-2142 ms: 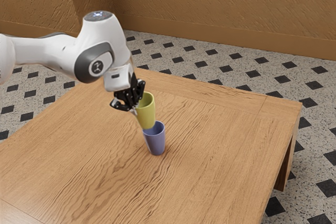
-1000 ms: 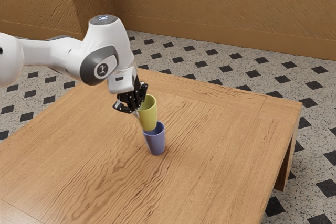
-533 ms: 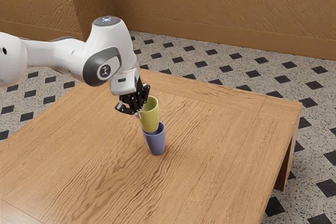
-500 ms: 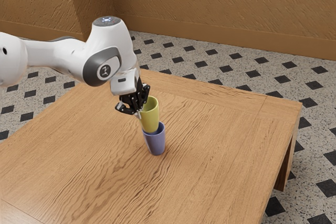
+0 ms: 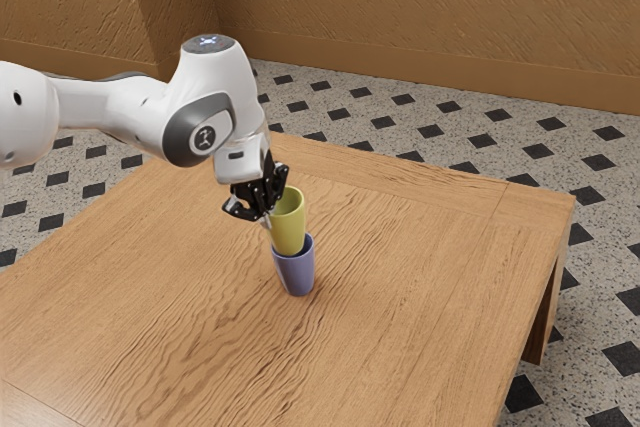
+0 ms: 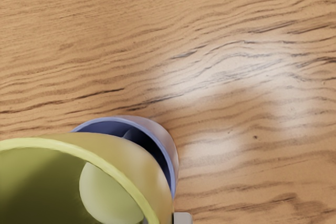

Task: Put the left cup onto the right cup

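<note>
Where the gripper (image 5: 262, 211) pinched its rim, the yellow-green cup (image 5: 288, 225), tilted inside the blue cup (image 5: 297, 269), seemed light, rigid and slippery.

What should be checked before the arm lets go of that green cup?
1. Green cup has its bottom inside the blue cup: ok.
2. Green cup upright: not ok, it leans slightly toward the arm.
3. Blue cup standing on the table: ok.
4. Pincer gripping the green cup's rim: ok.
5. Green cup pushed fully down: cannot tell.
</note>
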Controlling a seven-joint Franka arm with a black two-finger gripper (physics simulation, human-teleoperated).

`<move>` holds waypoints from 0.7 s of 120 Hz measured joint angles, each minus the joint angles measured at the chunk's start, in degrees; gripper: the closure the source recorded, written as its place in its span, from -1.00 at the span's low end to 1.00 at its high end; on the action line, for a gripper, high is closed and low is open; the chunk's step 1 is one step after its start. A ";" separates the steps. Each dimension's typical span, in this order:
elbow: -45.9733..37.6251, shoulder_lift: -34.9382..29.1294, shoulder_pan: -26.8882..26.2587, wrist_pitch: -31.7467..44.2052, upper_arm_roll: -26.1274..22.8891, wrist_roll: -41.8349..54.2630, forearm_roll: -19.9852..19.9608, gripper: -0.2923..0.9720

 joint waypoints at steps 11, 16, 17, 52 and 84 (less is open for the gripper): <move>0.14 0.26 -0.08 0.00 0.00 0.00 0.00 0.70; 0.17 0.35 -0.07 0.01 -0.03 -0.01 0.00 0.70; 0.18 0.36 -0.07 0.01 -0.04 -0.01 0.00 0.70; 0.35 1.09 -0.06 0.02 0.00 -0.01 0.00 0.70; 0.31 1.86 -0.07 0.05 0.00 -0.03 0.04 0.70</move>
